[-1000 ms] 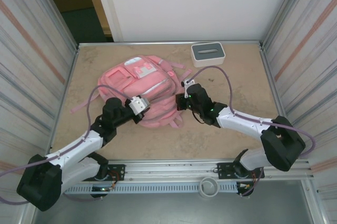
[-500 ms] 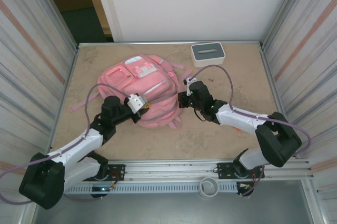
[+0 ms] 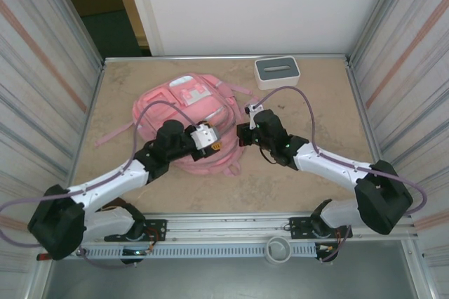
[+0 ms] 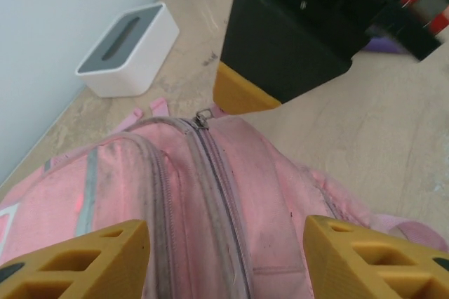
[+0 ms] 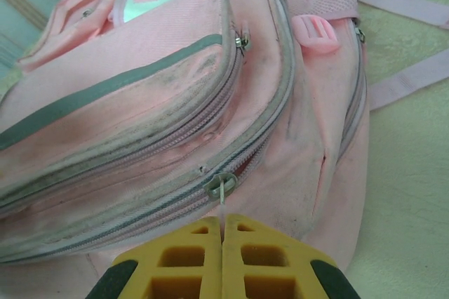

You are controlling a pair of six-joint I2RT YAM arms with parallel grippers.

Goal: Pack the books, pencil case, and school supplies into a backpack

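Observation:
The pink backpack (image 3: 184, 106) lies flat on the table with its front pockets up and its zips closed. My left gripper (image 3: 212, 142) hovers open over the pack's near right part; its yellow fingers (image 4: 77, 260) straddle a closed zip on the backpack (image 4: 210, 194) with nothing between them. My right gripper (image 3: 239, 134) is at the pack's right side, shut on the thin pull of a zip slider (image 5: 223, 187). The two yellow pads of that gripper (image 5: 222, 227) are pressed together. Books, pencil case and school supplies are out of view.
A white box with a grey slotted top (image 3: 277, 71) stands at the back right, also in the left wrist view (image 4: 130, 50). Pink straps (image 3: 112, 134) trail off the pack's left side. Metal walls close in the table left and right.
My left gripper has opened and moved right across the backpack toward the right gripper. The right gripper stays shut at the same zip.

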